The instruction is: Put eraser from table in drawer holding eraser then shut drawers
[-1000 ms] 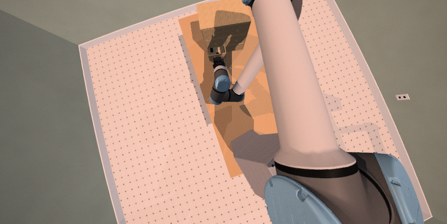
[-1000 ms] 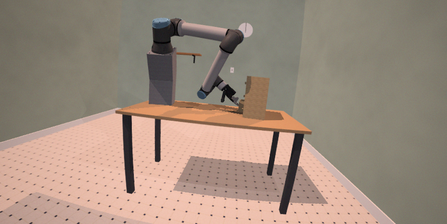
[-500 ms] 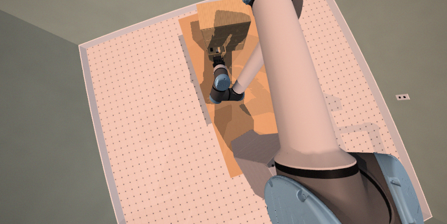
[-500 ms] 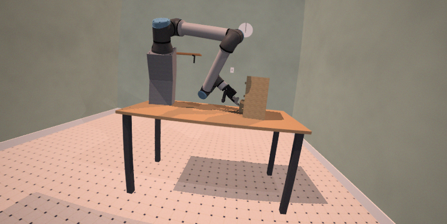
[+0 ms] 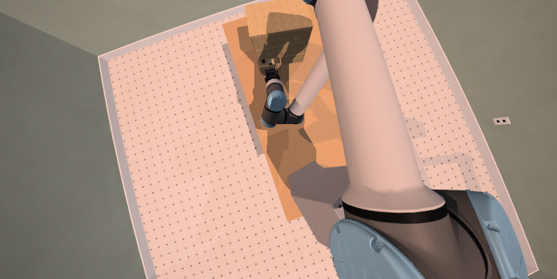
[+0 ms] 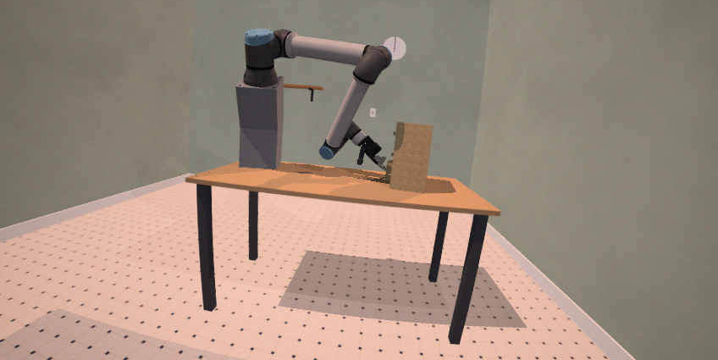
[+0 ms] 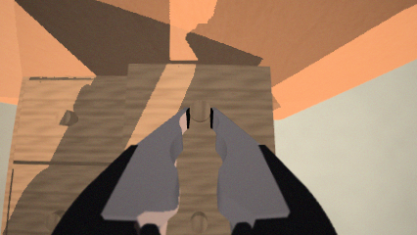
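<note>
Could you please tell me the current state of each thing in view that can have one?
Grey two-jaw tool: shut on the round wooden knob.
Light-wood drawer bearing that knob: pulled partly out of the chest.
Neighbouring wooden drawer: looks shut.
Light-wood chest of drawers: upright on the orange table.
Table eraser: not visible in any view.

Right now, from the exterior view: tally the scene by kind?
Orange wooden table with dark legs: 1
Light wooden chest of drawers: 1
Grey pedestal block: 1
Grey jointed robot arm, its gripper shut on a round wooden drawer knob: 1
Total: 4
</note>
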Robot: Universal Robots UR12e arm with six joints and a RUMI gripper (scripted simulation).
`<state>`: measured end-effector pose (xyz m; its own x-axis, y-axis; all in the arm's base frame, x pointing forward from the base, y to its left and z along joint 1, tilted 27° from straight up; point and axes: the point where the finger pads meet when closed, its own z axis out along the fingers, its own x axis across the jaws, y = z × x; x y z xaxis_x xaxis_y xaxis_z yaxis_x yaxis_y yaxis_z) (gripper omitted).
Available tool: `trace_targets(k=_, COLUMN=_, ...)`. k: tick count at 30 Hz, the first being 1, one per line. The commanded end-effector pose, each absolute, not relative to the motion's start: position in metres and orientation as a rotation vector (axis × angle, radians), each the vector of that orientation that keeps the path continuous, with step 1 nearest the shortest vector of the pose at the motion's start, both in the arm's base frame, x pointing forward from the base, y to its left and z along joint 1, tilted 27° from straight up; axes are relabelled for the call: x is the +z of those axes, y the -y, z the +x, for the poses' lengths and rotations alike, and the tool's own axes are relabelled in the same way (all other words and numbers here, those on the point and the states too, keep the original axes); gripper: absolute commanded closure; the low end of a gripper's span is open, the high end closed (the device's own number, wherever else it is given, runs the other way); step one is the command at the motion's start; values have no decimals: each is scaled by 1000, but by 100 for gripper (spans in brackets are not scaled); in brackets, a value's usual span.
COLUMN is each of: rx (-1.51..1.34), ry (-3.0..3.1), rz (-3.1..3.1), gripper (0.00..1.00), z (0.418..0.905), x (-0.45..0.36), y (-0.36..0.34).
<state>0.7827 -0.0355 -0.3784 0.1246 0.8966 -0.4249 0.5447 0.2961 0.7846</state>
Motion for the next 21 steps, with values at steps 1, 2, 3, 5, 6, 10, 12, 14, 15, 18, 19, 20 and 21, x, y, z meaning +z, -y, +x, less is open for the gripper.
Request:
trace_targets(k=1, rx=437, ry=-1542, rz=1370, gripper=93, z=790, x=-375, y=35)
trace_targets(k=2, rx=437, ry=-1542, rz=1369, gripper=93, z=790, x=-375, y=35)
trace_targets(k=3, rx=437, ry=-1542, rz=1369, gripper=93, z=791, x=-375, y=35)
trace_targets(k=5, rx=437, ry=-1542, rz=1369, gripper=93, z=793, x=-375, y=35)
trace_targets(k=6, rx=437, ry=-1542, rz=1369, gripper=93, z=793, x=-374, y=35)
trace_targets(k=10, rx=437, ry=-1542, rz=1370, gripper=93, z=796, x=-374, y=36)
trace_targets(k=12, rx=437, ry=-1542, rz=1370, gripper=93, z=798, x=-374, y=36)
trace_targets(k=14, rx=437, ry=-1542, rz=1370, gripper=93, z=799, x=-374, y=36)
trace_targets(k=15, rx=437, ry=-1542, rz=1370, gripper=93, z=799, x=-374, y=36)
trace_targets(k=18, rx=437, ry=-1542, rz=1369, gripper=93, z=801, x=-373, y=36)
trace_targets(k=19, rx=437, ry=-1542, rz=1369, gripper=93, z=801, x=-373, y=36)
trace_targets(k=20, rx=437, ry=-1542, rz=1369, gripper=93, z=802, x=-373, y=36)
trace_targets(k=21, rx=437, ry=-1542, rz=1369, gripper=93, z=803, x=-373, y=36)
